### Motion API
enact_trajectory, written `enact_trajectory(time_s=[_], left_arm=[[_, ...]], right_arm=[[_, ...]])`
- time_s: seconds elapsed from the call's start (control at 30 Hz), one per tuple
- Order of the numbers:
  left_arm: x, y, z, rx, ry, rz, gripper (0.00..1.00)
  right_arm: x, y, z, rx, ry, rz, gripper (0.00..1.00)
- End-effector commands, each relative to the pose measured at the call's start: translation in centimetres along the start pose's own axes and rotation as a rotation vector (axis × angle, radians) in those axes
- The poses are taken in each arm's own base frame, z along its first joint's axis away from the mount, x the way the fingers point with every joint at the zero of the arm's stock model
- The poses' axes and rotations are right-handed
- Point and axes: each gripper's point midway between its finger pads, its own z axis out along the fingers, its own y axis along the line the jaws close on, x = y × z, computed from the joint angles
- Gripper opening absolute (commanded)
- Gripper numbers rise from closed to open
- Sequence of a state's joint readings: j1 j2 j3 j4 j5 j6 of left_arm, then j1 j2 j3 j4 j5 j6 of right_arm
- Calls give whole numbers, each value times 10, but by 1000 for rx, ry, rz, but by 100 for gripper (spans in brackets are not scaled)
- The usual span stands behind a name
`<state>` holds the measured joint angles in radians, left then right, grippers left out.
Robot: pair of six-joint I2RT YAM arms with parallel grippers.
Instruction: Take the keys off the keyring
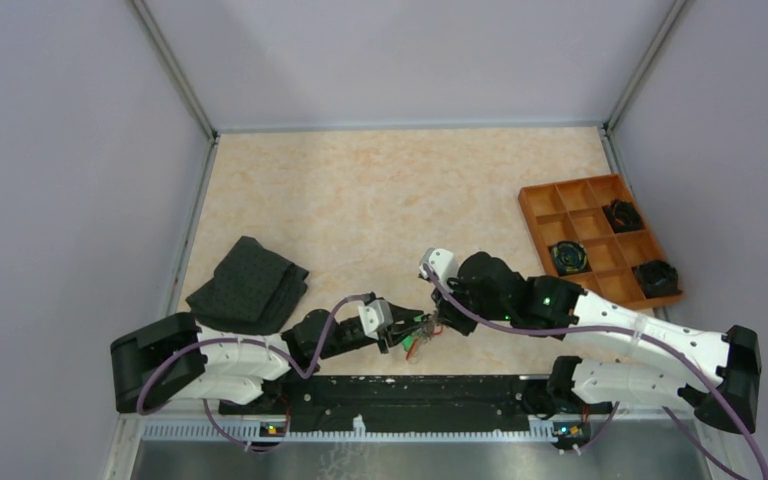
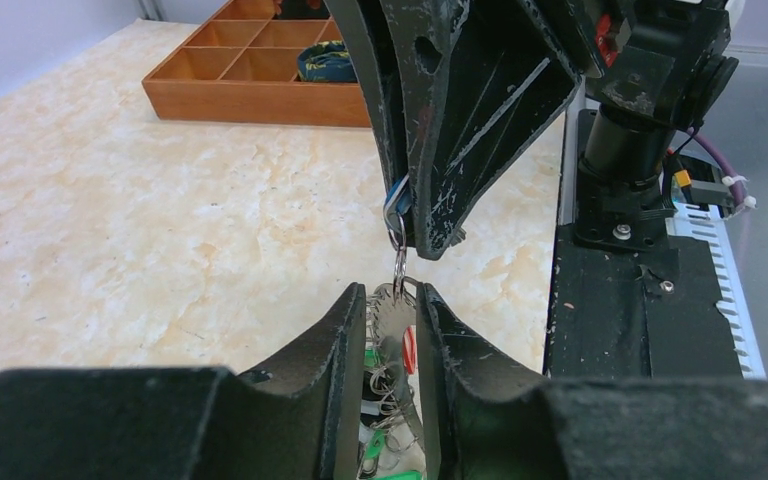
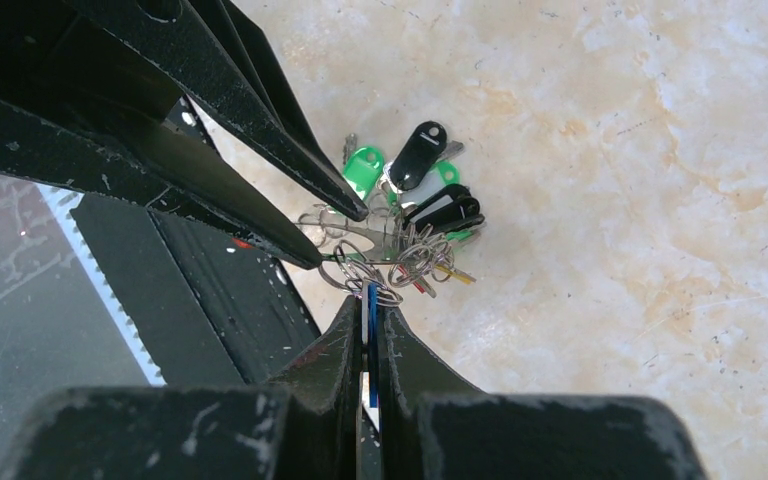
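Right gripper point(image 3: 368, 305) is pinched tight on the blue key point(image 3: 368, 292), whose ring end sticks out of the jaws. Left jaws sit narrowly parted astride the keyring point(image 3: 348, 268) and other keys point(image 3: 415, 195), raised over the table's point(image 1: 380, 200) near edge. Can't tell if it's gripping.

Overhead view looks down; close wrist views share keys point(image 3: 415, 190).

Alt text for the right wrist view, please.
The right gripper is shut on a blue key at the bunch's edge. The left gripper, jaws parted, reaches into the tangled rings beside green and black keys over the marbled table.
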<state>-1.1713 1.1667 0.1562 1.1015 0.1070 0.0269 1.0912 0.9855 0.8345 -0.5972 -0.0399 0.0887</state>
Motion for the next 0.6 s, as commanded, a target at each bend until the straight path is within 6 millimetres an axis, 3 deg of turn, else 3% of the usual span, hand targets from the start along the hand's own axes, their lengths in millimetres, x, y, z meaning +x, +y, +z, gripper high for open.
enact_trajectory(time_s=[0.0, 0.43, 0.57], left_arm=[[-18, -4, 6, 29, -57, 18, 31], [-17, -8, 18, 50, -57, 1, 28], [-16, -8, 17, 54, -55, 2, 15]], right_arm=[[-33, 10, -9, -31, -96, -23, 0], [-31, 16, -3, -51, -92, -22, 0], [-29, 15, -2, -42, -87, -17, 0]])
